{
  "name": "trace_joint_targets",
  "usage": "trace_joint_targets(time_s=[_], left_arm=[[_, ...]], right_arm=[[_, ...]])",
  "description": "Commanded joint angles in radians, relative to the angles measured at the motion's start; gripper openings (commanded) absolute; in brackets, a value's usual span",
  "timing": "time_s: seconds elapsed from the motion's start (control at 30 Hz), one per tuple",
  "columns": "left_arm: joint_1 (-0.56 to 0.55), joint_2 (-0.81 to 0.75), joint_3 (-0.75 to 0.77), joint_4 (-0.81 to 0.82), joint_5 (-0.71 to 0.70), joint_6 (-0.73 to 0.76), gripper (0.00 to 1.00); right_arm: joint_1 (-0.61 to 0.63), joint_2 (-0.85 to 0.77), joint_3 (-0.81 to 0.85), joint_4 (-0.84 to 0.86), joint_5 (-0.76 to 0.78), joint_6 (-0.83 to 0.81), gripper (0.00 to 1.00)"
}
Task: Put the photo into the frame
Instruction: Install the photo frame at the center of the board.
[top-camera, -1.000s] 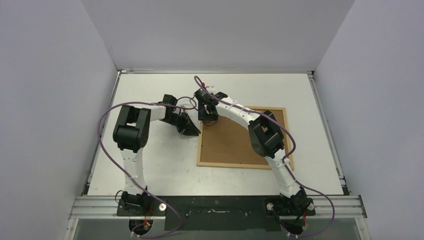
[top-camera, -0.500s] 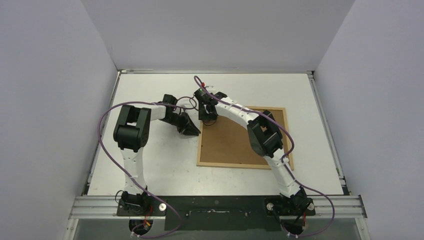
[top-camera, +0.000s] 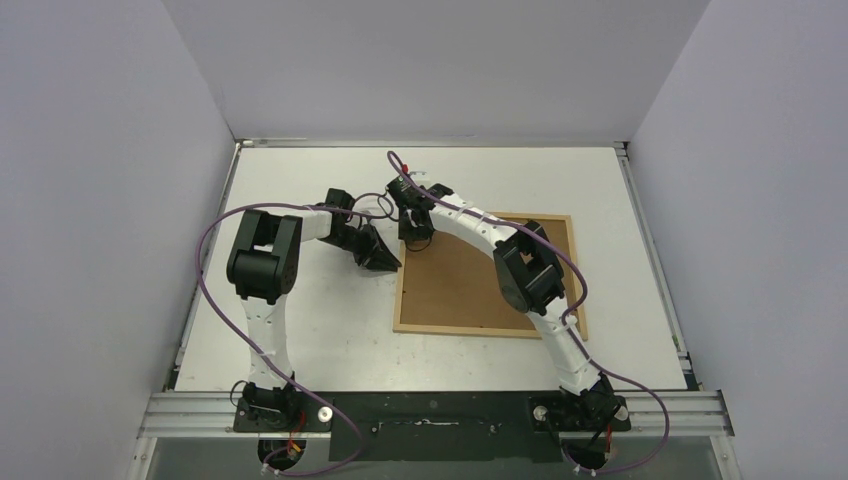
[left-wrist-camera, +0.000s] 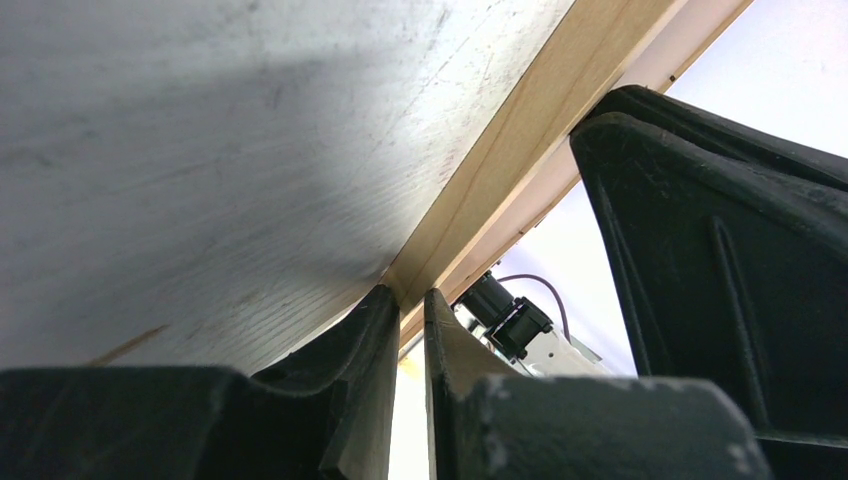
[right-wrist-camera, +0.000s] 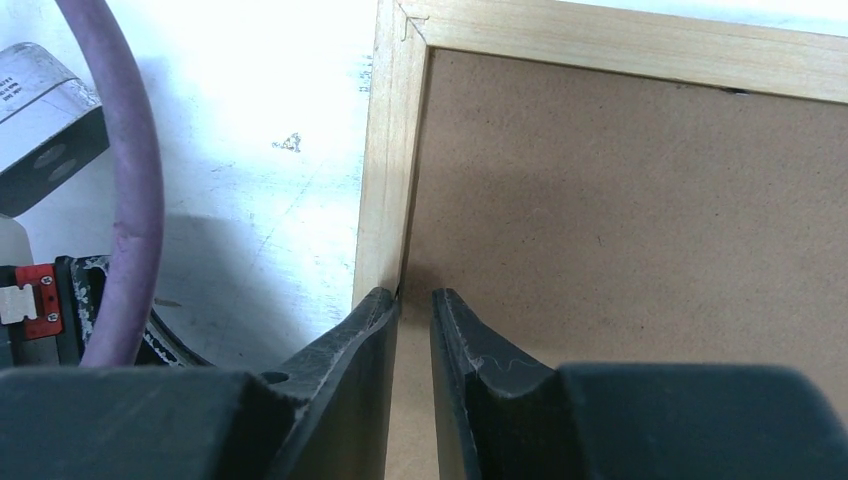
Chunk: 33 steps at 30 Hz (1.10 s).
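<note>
The frame (top-camera: 398, 296) of light wood strips lies flat on the table, right of centre, with the brown hardboard backing panel (top-camera: 460, 285) inside it. The photo is not in view. My left gripper (top-camera: 390, 265) is low on the table at the frame's left strip (left-wrist-camera: 520, 130). Its jaws are all but closed, with the tips (left-wrist-camera: 405, 296) against the wood and nothing between them. My right gripper (top-camera: 417, 243) points down at the frame's far left corner. Its tips (right-wrist-camera: 410, 296) are nearly together over the backing panel (right-wrist-camera: 620, 200), beside the left strip (right-wrist-camera: 385, 180), and hold nothing.
The white table (top-camera: 300, 320) has a raised rim on its left, far and right sides. Grey walls close it in. The right arm (top-camera: 530, 275) reaches across the frame. A purple cable (right-wrist-camera: 130, 180) and part of the left gripper (right-wrist-camera: 40, 300) lie just left of the frame corner.
</note>
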Motion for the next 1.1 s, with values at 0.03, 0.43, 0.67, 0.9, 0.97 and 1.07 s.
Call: trace_joint_targets(time_s=[0.03,0.43,0.67,0.9,0.97,1.07], left_arm=[[-0.007,0.087,-0.036,-0.099,-0.203,0.062,0.12],[0.005,0.109,-0.045,-0.112,-0.225,0.07,0.1],[0.013,0.122,-0.052,-0.117,-0.232,0.073,0.09],[0.016,0.133,-0.054,-0.12,-0.233,0.073,0.09],[0.017,0.135,-0.054,-0.121,-0.235,0.074,0.09],[0.019,0.139,-0.057,-0.12,-0.236,0.073,0.09]], right_arm=[[-0.022,0.036,-0.027,-0.031,0.057,-0.014,0.18],[-0.029,0.055,-0.051,-0.091,0.103,-0.012,0.08],[-0.038,0.053,-0.081,-0.107,0.125,0.003,0.06],[-0.053,0.037,-0.133,-0.091,0.137,0.033,0.05],[-0.058,0.027,-0.157,-0.066,0.123,0.031,0.05],[-0.062,0.003,-0.209,0.001,0.088,0.023,0.06]])
